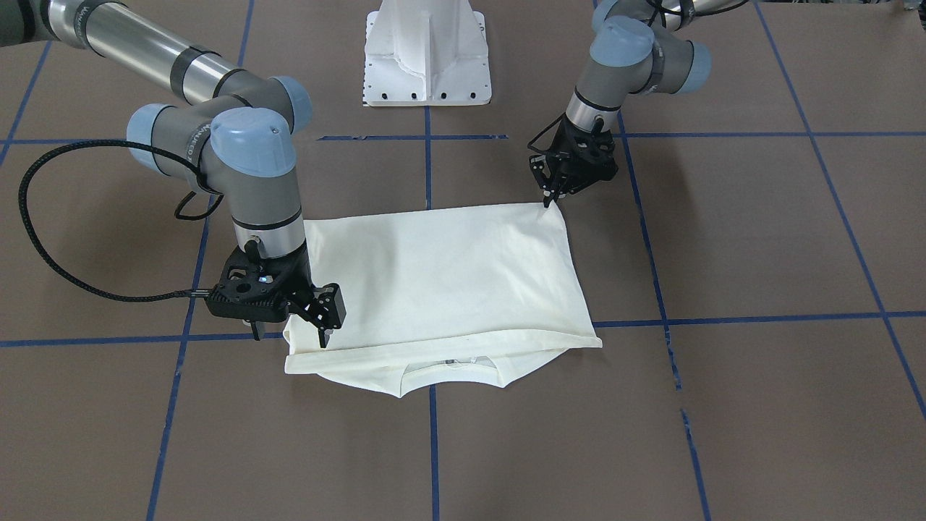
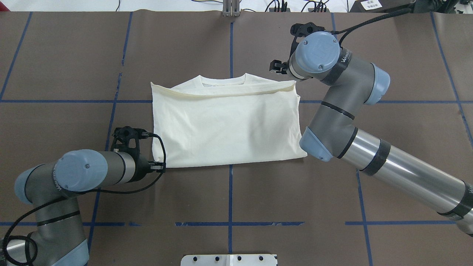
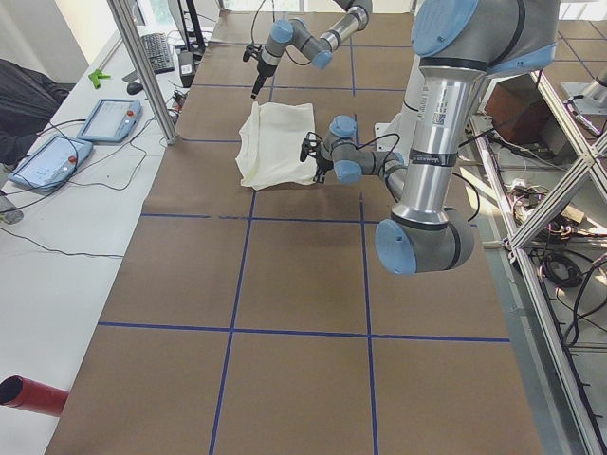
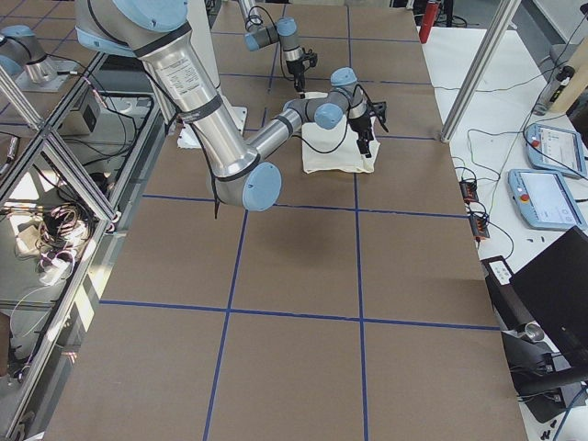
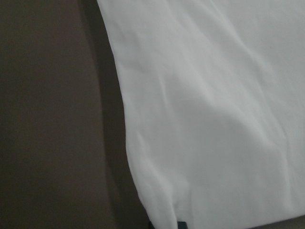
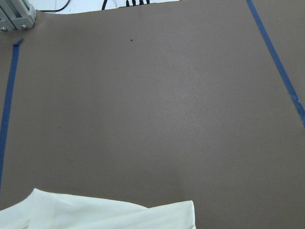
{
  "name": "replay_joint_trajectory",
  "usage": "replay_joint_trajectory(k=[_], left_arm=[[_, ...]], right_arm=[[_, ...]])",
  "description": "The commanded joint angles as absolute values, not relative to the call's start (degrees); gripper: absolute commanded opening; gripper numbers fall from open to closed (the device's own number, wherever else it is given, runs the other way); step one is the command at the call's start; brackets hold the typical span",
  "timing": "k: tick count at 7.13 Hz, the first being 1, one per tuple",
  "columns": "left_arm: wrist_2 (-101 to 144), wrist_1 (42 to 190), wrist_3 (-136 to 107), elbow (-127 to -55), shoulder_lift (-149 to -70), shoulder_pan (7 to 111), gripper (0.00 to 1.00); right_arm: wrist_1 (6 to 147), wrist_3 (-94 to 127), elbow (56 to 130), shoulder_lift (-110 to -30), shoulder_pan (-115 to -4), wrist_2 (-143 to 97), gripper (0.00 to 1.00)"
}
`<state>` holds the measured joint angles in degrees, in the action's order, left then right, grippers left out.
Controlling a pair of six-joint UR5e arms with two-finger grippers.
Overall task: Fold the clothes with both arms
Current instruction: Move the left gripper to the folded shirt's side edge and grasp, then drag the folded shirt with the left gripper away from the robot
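Brown table covering [image 1: 759,239], marked into large squares by blue tape lines [image 1: 427,174]. White pedestal [image 1: 427,58] at the middle of the robot-side edge. Aluminium post [image 3: 142,71] standing at the far-side edge. White side bench [image 3: 57,246] beyond, carrying two tablet-like pendants [image 3: 109,118] [image 3: 43,163], cabled, near each other. Keyboard [image 3: 156,52] further along. Red tube [image 3: 33,395] at the near corner. Metal framing [image 4: 55,184] behind the robot side, loose cables inside.
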<state>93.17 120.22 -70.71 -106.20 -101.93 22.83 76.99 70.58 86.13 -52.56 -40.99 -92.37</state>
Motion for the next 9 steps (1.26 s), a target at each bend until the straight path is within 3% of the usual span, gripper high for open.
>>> replay_joint_trajectory(k=[1, 4, 5, 8, 9], left_arm=[[93.0, 119.9, -67.2, -107.7, -99.3, 25.6, 0.00], [93.0, 119.8, -50.4, -97.7, -104.2, 39.9, 0.00], [93.0, 120.2, -44.1, -89.2, -110.2, 45.2, 0.00], [92.8, 130.7, -41.1, -53.4, -135.1, 52.8, 0.00], [92.3, 135.5, -40.7, -48.6, -136.3, 53.1, 0.00]], right_arm=[[77.0, 70.6, 86.0, -52.5, -41.0, -92.4, 1.00], [77.0, 71.1, 86.1, -52.5, -40.8, -92.4, 1.00], [77.0, 71.2, 86.1, -52.5, -40.8, -92.4, 1.00], [77.0, 71.3, 87.3, -52.5, -40.8, -92.4, 1.00], [77.0, 71.7, 87.6, -52.6, -40.4, -92.4, 1.00]])
